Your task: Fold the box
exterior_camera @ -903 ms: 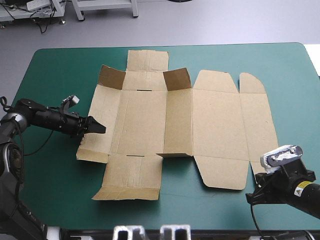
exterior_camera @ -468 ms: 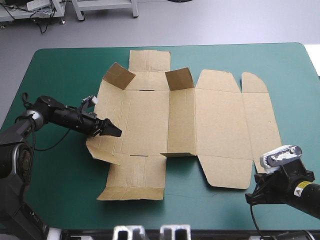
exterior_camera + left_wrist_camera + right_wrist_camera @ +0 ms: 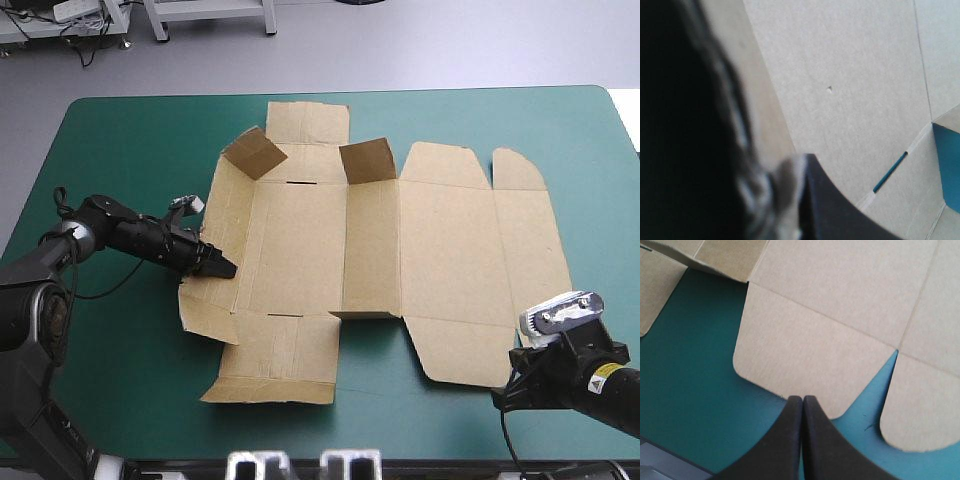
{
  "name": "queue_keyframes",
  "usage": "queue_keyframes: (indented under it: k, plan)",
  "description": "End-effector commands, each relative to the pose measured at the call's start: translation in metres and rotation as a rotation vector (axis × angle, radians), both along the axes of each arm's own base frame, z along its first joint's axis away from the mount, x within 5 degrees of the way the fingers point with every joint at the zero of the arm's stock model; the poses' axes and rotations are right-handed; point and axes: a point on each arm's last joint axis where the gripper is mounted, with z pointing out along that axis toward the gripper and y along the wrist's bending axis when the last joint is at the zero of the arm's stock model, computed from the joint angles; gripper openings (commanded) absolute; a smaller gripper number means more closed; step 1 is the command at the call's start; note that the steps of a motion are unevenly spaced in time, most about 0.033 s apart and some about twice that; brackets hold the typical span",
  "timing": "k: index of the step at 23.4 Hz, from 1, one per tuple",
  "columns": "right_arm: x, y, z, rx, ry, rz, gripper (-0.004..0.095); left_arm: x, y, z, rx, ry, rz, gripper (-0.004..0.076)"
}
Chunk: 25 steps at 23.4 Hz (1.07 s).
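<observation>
From the high view, I see the box (image 3: 440,250) lying opened out mid-table on the teal-green cover (image 3: 120,140). Its long axis runs left to right, and two small flaps (image 3: 252,152) stand up along its far side. The left wrist view shows me the left gripper (image 3: 224,268) pinching the box's left panel, with board between the black fingers. In the right wrist view, the right gripper (image 3: 803,400) is clenched to a point, just short of a rounded flap (image 3: 805,350) at the near right.

One brown box (image 3: 450,250), one left pincer (image 3: 224,268), one right pincer (image 3: 802,402)
</observation>
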Motion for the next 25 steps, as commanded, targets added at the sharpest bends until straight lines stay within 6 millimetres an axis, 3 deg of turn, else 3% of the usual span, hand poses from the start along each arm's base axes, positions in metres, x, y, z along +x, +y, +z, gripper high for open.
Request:
queue_keyframes:
  k: [1,9,14,18,20,22,25]
  plan:
    - [0.004,0.001,0.009,0.021,-0.058,0.0,-0.0018,-0.014,-0.014,0.032,-0.101,-0.046,-0.146,-0.0008]
    - [0.004,0.001,0.009,0.007,-0.063,0.016,-0.0018,-0.015,-0.037,0.08,-0.032,-0.172,-0.215,-0.0008]
    - [0.005,0.001,0.01,0.006,-0.088,0.019,-0.0018,-0.015,-0.082,0.158,0.235,-0.42,-0.375,-0.0008]
    - [0.007,0.001,0.019,0.007,-0.15,0.023,-0.0018,-0.019,-0.105,0.194,0.422,-0.612,-0.496,-0.0008]
    - [0.009,0.001,0.038,-0.001,-0.26,0.04,-0.0018,-0.031,-0.132,0.233,0.532,-0.82,-0.582,-0.0008]
    - [0.01,0.001,0.059,-0.006,-0.341,0.046,-0.0018,-0.044,-0.151,0.256,0.628,-1.001,-0.718,-0.0008]
    - [0.015,0.0,0.091,-0.019,-0.418,0.04,-0.0018,-0.061,-0.17,0.276,0.773,-1.15,-0.815,-0.0008]
